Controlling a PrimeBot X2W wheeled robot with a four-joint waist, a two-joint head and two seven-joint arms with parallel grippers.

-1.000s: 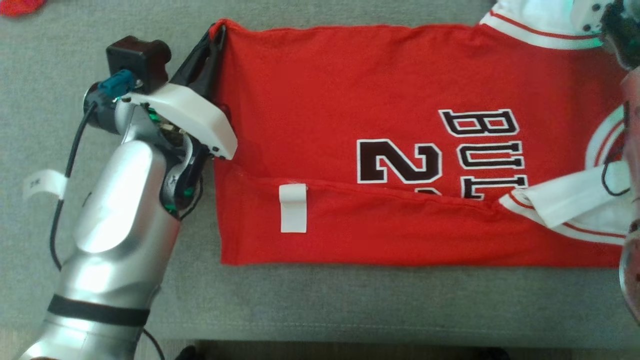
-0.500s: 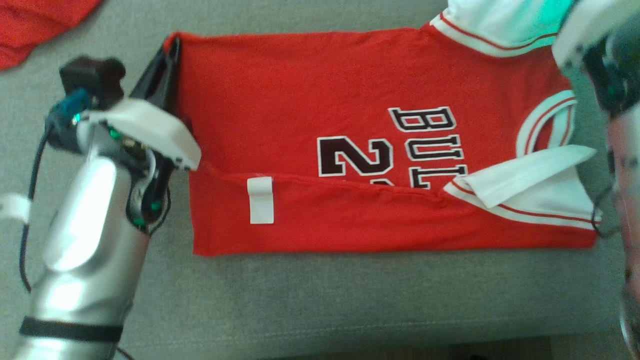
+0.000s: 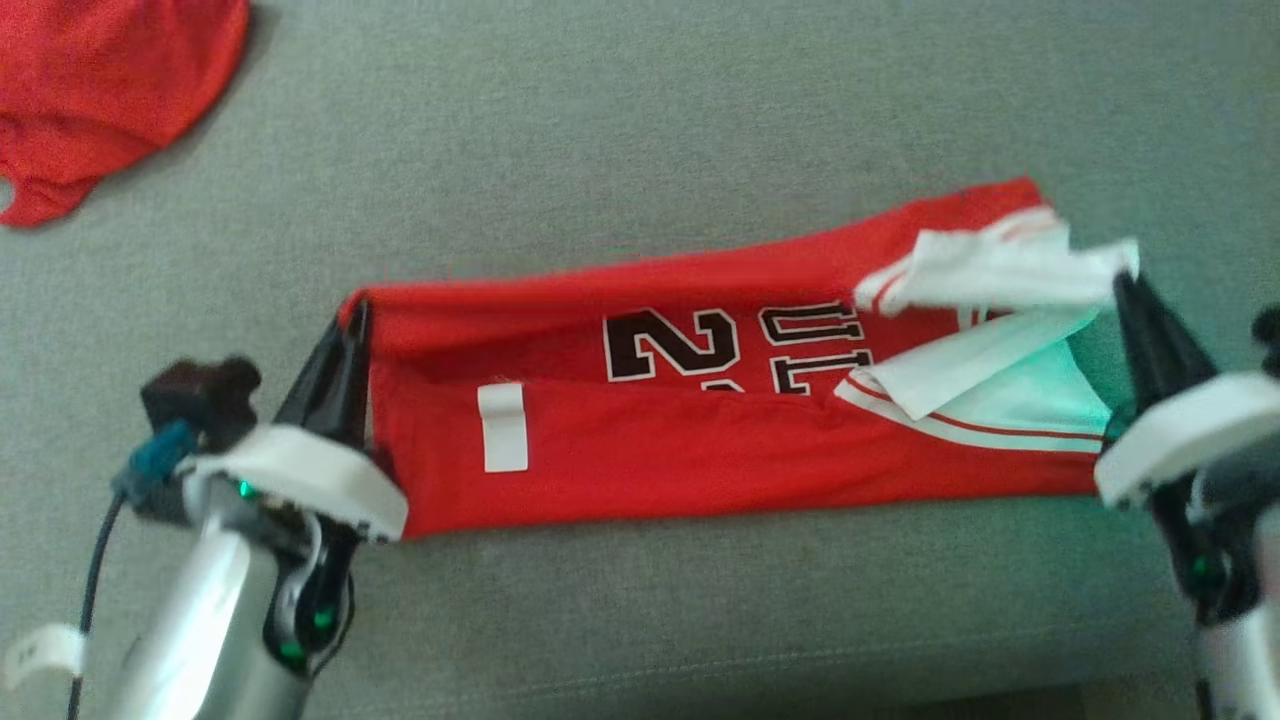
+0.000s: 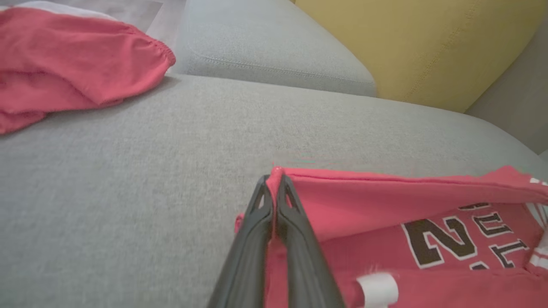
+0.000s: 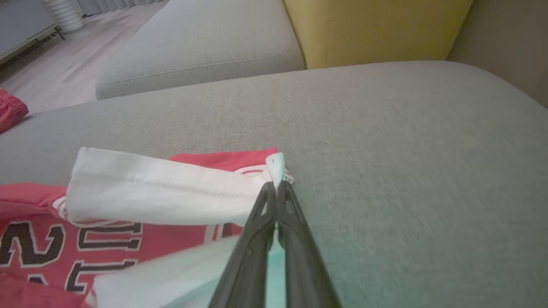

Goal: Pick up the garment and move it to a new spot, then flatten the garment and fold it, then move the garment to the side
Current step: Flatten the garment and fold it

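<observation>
Red jersey with white trim (image 3: pixel 650 460) lay stretched across grey fabric cushion (image 3: pixel 700 150), my left gripper (image 3: pixel 356 312) and right gripper (image 3: pixel 1126 286) each clenching one end.

The jersey's (image 3: pixel 640 470) lower fold covers the bottom of its black number and letters, so the word cannot be read whole. Its white label (image 3: pixel 503 428) is too small to show any print. The other red cloth (image 3: pixel 100 90) runs off the head view's top-left corner. The left arm (image 3: pixel 210 620) is blurred and cut by the bottom edge, the right arm (image 3: pixel 1235 640) by the right edge. In the right wrist view the nearest pale trim (image 5: pixel 171 278) is smeared.
</observation>
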